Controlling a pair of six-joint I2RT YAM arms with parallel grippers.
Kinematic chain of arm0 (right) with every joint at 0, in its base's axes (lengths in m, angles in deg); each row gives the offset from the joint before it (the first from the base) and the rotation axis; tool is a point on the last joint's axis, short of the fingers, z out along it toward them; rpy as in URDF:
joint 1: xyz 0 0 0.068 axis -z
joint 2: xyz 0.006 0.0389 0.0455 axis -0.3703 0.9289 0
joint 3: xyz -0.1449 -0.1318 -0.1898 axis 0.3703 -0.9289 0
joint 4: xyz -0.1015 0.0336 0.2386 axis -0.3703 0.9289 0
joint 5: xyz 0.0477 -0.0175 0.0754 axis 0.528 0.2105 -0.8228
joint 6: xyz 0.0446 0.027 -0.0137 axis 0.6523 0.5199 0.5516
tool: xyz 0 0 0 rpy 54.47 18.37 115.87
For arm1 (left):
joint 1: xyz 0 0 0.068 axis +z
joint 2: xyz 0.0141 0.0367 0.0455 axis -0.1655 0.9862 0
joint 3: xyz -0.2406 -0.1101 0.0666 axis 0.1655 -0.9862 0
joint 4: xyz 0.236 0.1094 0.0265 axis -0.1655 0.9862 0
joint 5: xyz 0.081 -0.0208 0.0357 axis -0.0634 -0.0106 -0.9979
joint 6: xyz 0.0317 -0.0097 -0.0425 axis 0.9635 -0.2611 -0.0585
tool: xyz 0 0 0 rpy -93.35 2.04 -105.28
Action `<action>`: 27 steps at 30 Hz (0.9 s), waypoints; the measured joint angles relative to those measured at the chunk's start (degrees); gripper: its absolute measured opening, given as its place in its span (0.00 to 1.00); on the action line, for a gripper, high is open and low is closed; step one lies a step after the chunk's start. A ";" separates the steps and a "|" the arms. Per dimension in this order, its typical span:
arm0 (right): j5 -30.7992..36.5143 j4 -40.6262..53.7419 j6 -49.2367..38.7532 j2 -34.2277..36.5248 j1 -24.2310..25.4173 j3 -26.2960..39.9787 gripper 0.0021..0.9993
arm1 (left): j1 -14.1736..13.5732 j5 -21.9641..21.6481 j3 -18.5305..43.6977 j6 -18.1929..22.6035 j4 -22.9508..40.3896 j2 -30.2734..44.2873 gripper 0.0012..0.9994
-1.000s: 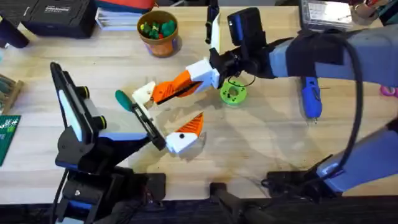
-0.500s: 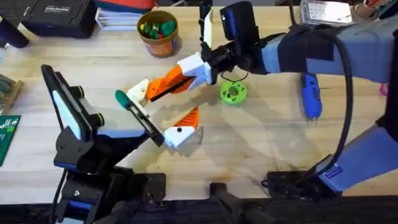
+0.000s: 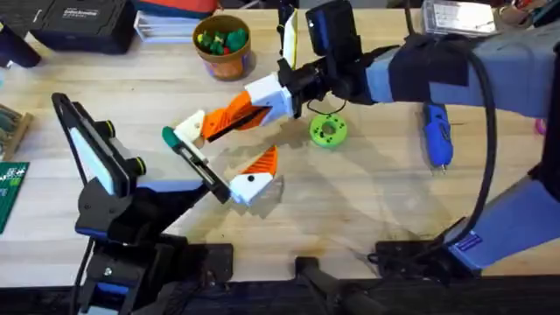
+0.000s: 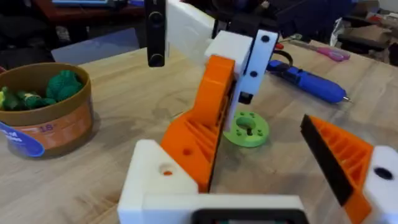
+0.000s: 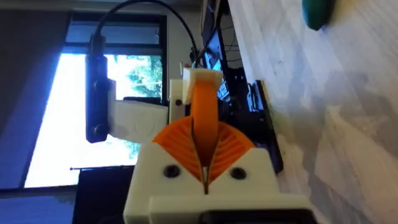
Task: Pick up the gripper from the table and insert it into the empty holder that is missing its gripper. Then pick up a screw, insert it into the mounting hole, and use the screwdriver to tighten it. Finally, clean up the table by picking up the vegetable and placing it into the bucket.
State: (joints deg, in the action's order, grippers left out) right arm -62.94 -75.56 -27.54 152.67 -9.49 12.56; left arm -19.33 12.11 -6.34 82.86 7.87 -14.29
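My right gripper [image 3: 249, 109] is shut on the small orange ribbed gripper [image 3: 214, 124] and holds it slanted against the cream-white holder [image 3: 188, 127] of the left arm. In the left wrist view the orange gripper [image 4: 194, 144] lies against the holder [image 4: 155, 183], which has a small hole on its face. My left gripper [image 3: 226, 147] is open, its other jaw carrying an orange tip [image 3: 262, 162]. The dark-green vegetable [image 3: 171, 138] lies beside the holder. The blue screwdriver [image 3: 437, 136] lies at the right and the orange-brown bucket [image 3: 223, 42] stands at the back. The screw is out of view.
A flat bright-green disc [image 3: 328, 131] with holes lies just right of the two grippers. A black case [image 3: 79, 22] and stacked items line the back edge, and a green circuit board [image 3: 10, 188] sits at the left edge. The right arm's cable arcs over the right side.
My right gripper has carried the orange gripper a little left and back. The left arm and its holder have shifted left with it.
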 joint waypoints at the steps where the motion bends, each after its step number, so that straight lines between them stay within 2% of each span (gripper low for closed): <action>1: 0.15 0.02 0.00 0.00 0.00 0.00 0.01 | 0.00 -0.02 0.00 -0.03 0.00 0.00 0.99; 14: 1.70 0.20 0.00 -0.02 0.07 0.03 0.01 | 0.00 -0.13 0.00 -0.53 0.05 0.02 0.99; 27: 2.48 0.42 1.83 -0.02 0.58 0.11 0.01 | 0.00 1.76 0.04 -1.05 0.13 0.11 0.99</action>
State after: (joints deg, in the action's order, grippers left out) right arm -60.46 -75.15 -25.71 152.65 -8.91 12.67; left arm -19.33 13.87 -6.30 81.81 8.01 -14.18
